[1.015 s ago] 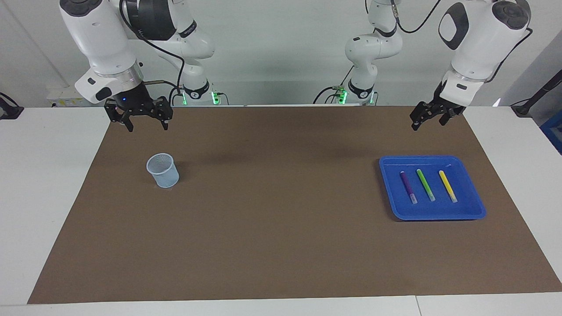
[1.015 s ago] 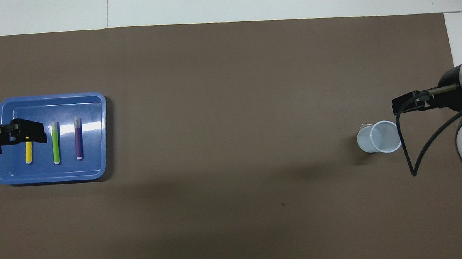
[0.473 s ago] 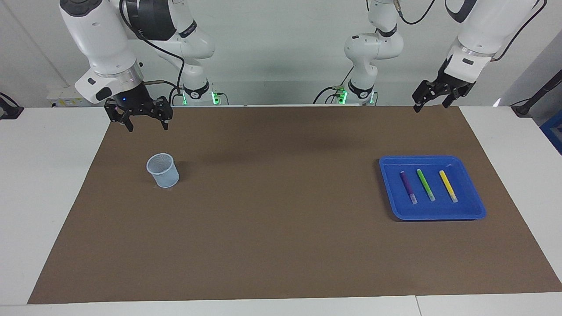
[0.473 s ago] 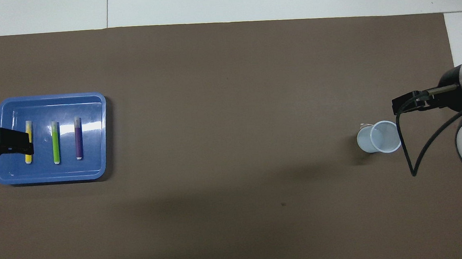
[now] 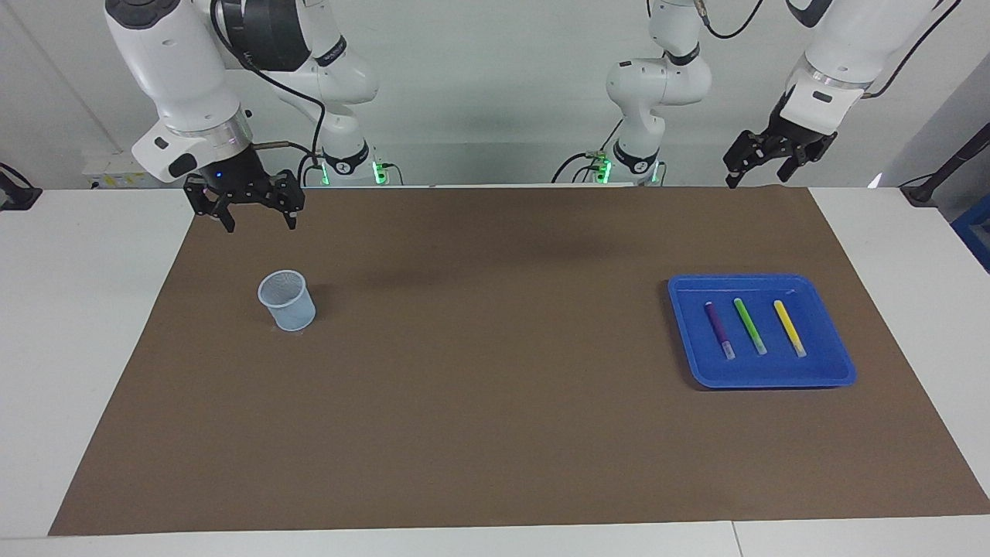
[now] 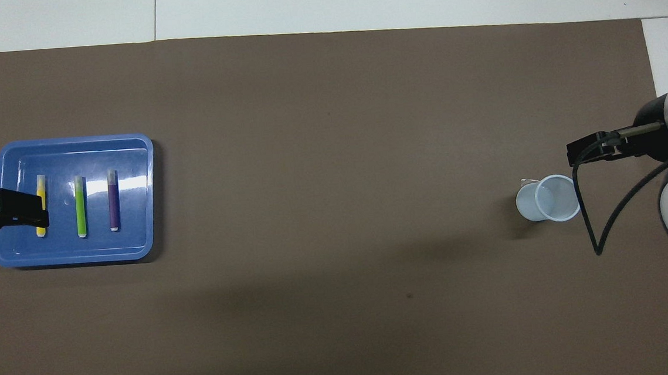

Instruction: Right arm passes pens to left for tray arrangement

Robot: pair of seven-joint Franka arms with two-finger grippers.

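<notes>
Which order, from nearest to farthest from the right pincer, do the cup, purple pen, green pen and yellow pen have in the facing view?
Measured from the right pincer:
1. Cup, at the right arm's end.
2. Purple pen, in the tray, its cup-side slot.
3. Green pen, middle of the row.
4. Yellow pen, toward the left arm's end.

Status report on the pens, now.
Left gripper and right gripper open, raised, empty. Purple pen, green pen, yellow pen side by side in tray. Nothing obstructing.

3 pens [image 5: 753,328], purple, green, yellow, lie side by side, apart, in the blue tray [image 5: 839,370].
</notes>
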